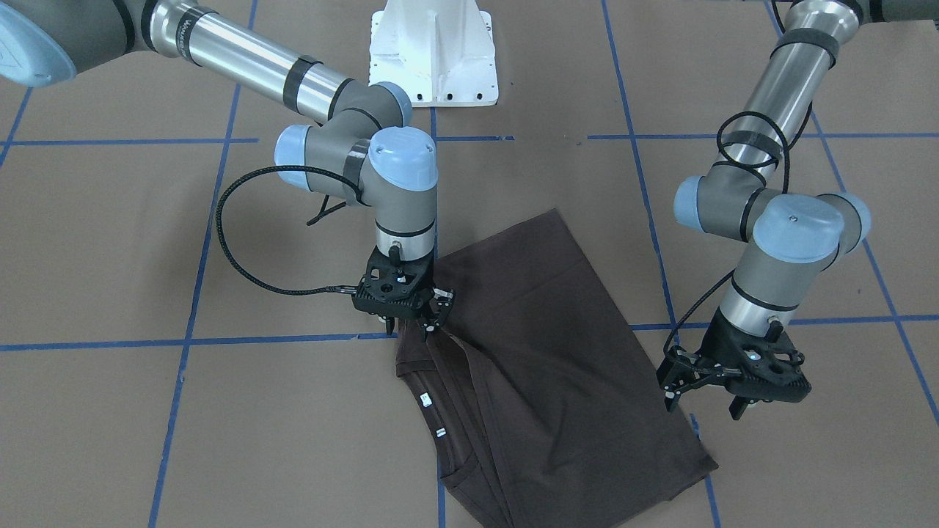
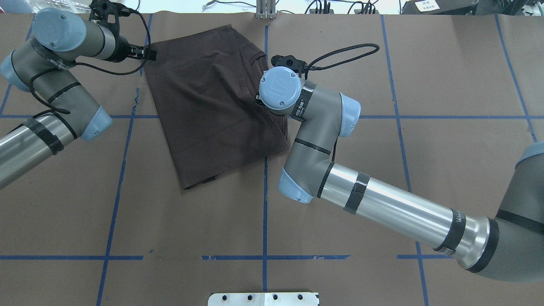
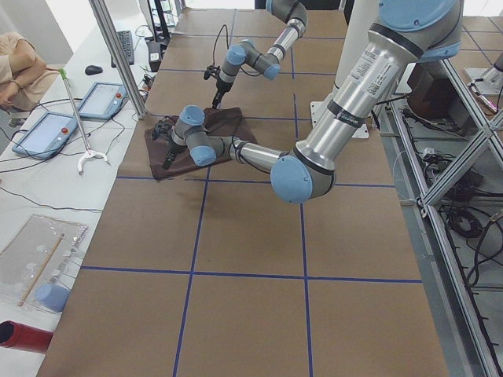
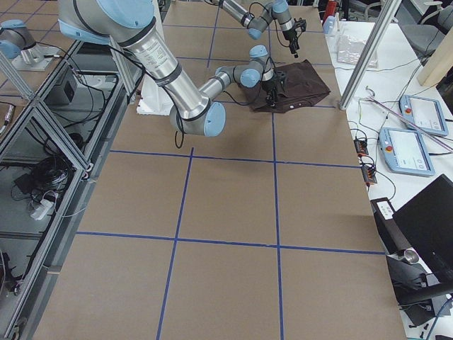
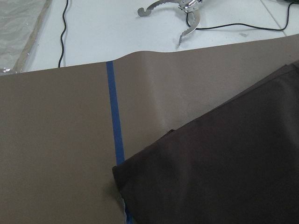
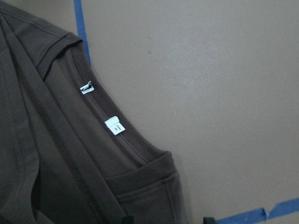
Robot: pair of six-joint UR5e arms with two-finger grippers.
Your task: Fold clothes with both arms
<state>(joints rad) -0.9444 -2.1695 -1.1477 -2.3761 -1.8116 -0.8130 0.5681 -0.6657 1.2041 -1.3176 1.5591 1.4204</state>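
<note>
Nearest me, T-shirt (image 1: 557, 367) lies folded; my right gripper (image 1: 433, 323) is closing above its edge, left gripper (image 1: 704, 392) spread beside its hem.

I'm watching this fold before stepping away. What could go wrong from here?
The right gripper hasn't gripped the shirt yet and could pinch only a thin edge, so it may slip out or drag the folded layers askew. The left gripper hangs open beside the shirt, holding nothing, so a one-sided pull could bunch the fabric.
</note>
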